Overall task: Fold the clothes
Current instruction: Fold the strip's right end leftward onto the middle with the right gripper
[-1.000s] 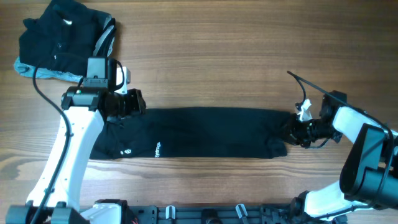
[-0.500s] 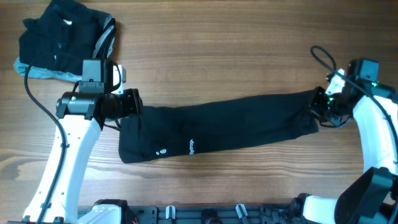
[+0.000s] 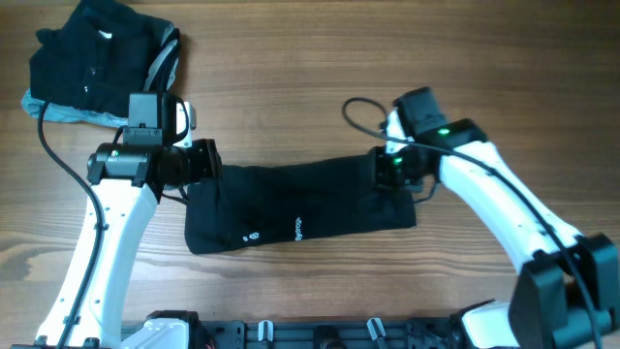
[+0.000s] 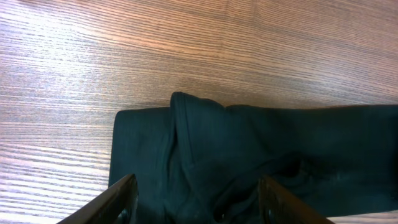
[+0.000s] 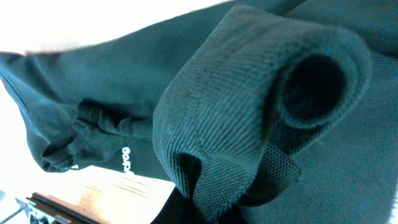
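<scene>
The left gripper (image 3: 211, 161) sits at the left end of the black shirt (image 3: 291, 199), and its two fingers (image 4: 119, 198) are spread wide apart. In the left wrist view a soft bump of black cloth lies between those fingers, and the shirt's folded corner lies flat on the wooden table (image 3: 320, 78) just past them. The right gripper (image 3: 390, 172) is at the other end of the same shirt, near the middle of the table. It is pinching a thick roll of the cloth. The right wrist view is almost full of that roll, bunched up very close to the camera, so the fingers themselves are mostly hidden. The shirt lies as a long dark band between the two grippers. Its left part is flat on the table and its right end is bunched up at the right gripper. Small white marks (image 3: 298, 229) show near the front edge of the shirt, a bit left of its middle. A pile of clothes (image 3: 92, 53) sits in the far left corner of the table, well apart from the shirt. The pile is black too, with a tiny white mark on top and a light grey-blue edge (image 3: 44, 109) peeking out at its lower side. The left arm is just beside that pile.
</scene>
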You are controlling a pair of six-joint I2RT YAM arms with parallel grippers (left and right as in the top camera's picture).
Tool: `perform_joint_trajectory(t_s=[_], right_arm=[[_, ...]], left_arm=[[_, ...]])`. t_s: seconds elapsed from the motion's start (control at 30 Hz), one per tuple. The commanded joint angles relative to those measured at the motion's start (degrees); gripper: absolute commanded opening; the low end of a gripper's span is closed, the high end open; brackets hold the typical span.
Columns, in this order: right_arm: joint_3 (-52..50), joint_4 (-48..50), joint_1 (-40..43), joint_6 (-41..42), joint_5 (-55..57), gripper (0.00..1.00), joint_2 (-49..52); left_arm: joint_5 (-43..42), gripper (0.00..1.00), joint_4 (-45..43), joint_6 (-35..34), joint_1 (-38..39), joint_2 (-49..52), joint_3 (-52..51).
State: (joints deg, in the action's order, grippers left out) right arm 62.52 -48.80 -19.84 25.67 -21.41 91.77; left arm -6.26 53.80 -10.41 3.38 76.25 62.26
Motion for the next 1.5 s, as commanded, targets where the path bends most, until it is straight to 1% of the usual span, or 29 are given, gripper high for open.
perform_joint_trajectory(t_s=[0.0,0.07,0.13,0.17,0.2,0.23,0.27,0.33,0.43,0.47,0.5,0.53,0.57,0.67,0.7,0.73,0.8,0.83,0.93,1.0,1.1,1.13,1.17,1.2,1.27,1.3,1.37,1.4,1.47], right_arm=[[0.9,2.2,-4.3,6.6,-1.1,0.06,3.2],[0.9,4.0,-5.7,9.5,-0.9,0.07,4.5],[0.9,5.6,-5.9,10.4,-1.4,0.2,5.4],[0.9,6.1,-5.9,10.2,-2.1,0.33,5.5],[0.9,6.3,-5.9,8.9,-3.4,0.39,5.5],[0.9,7.1,-5.9,5.3,-6.8,0.43,5.5],[0.9,7.2,-5.7,2.7,-9.3,0.43,5.5],[0.9,6.4,-5.2,2.6,-9.5,0.43,5.2],[0.9,4.4,-1.3,2.9,-7.3,0.42,3.8],[0.9,4.0,-0.5,3.0,-6.9,0.38,3.8],[0.8,2.7,1.2,3.0,-5.9,0.27,4.1],[0.8,1.7,1.8,3.4,-4.8,0.19,4.4],[0.7,0.9,1.8,4.6,-3.8,0.14,4.8],[-0.1,0.6,-1.4,8.9,-3.7,0.12,7.4],[-0.2,0.5,-2.9,11.6,-3.9,0.1,8.4],[-0.2,0.8,-5.7,15.7,-4.9,0.1,10.1],[-0.2,5.2,-12.1,17.8,-8.9,0.09,13.6],[-0.2,13.6,-17.2,11.5,-18.8,0.09,14.9],[1.3,15.4,-18.2,5.9,-20.6,0.1,13.1],[2.2,15.3,-17.1,2.7,-19.5,0.11,10.9],[2.4,13.4,-13.3,3.1,-14.9,0.11,5.8],[2.4,12.1,-11.8,3.5,-13.8,0.13,4.5],[2.4,10.2,-9.7,4.6,-12.4,0.14,3.2],[2.4,7.8,-7.3,5.2,-11.1,0.15,2.1],[2.4,4.0,-4.3,6.5,-8.6,0.18,1.7],[2.4,1.9,-2.7,6.5,-7.4,0.2,1.8],[1.7,-1.5,0.4,6.4,-3.3,0.21,2.0],[1.1,-2.3,1.6,6.4,-1.4,0.21,2.2],[0.1,-3.3,2.9,6.2,0.7,0.21,2.8]], left_arm=[[0.5,0.61,0.1,-0.3,-0.3,-0.9,1.1],[0.5,0.61,0.1,-0.3,-0.3,-0.9,1.1],[0.5,0.61,0.1,-0.3,-0.3,-0.9,1.1],[0.5,0.61,0.1,-0.3,-0.3,-0.9,1.1],[0.5,0.61,0.1,-0.3,-0.3,-0.9,1.1],[0.5,0.61,0.1,-0.3,-0.3,-0.9,1.1],[0.5,0.61,0.1,-0.3,-0.3,-0.9,1.1],[0.5,0.61,0.1,-0.3,-0.3,-0.9,1.1],[0.5,0.61,0.1,-0.3,-0.3,-0.9,1.1],[0.5,0.62,0.1,-0.3,-0.3,-0.9,1.1],[0.5,0.62,0.1,-0.3,-0.3,-0.9,1.1],[0.5,0.61,0.1,-0.3,-0.3,-0.9,1.1],[0.5,0.6,0.1,-0.3,-0.3,-0.9,1.1],[0.5,0.58,0.1,-0.3,-0.3,-0.9,1.1],[0.5,0.57,0.1,-0.3,-0.3,-0.9,1.1],[0.5,0.57,0.1,-0.3,-0.3,-0.9,1.1],[0.5,0.59,0.1,-0.9,-0.3,-0.9,1.1],[0.3,0.61,0.8,-2.1,-0.3,-0.9,1.1],[0.3,0.63,2.1,-2.1,-0.3,-0.9,1.1],[0.3,0.64,2.6,-2.1,-0.3,-0.9,1.1],[0.3,0.64,3.1,-2.7,-0.3,-0.9,1.1],[0.3,0.65,3.1,-3.6,-0.3,-0.8,1.1],[0.3,0.66,3.0,-3.6,-0.3,-0.6,0.9],[0.3,0.7,3.1,-3.6,-0.3,-0.2,0.4],[0.3,0.74,3.0,-3.6,-0.5,0.7,-0.6],[0.3,0.75,3.0,-4.7,-0.9,1.6,-1.4],[0.0,0.79,2.9,-8.4,-3.1,3.6,-2.8],[-1.8,0.82,2.4,-8.6,-5.0,4.7,-3.5],[-5.6,0.85,1.6,-8.5,-8.2,6.5,-4.3]])
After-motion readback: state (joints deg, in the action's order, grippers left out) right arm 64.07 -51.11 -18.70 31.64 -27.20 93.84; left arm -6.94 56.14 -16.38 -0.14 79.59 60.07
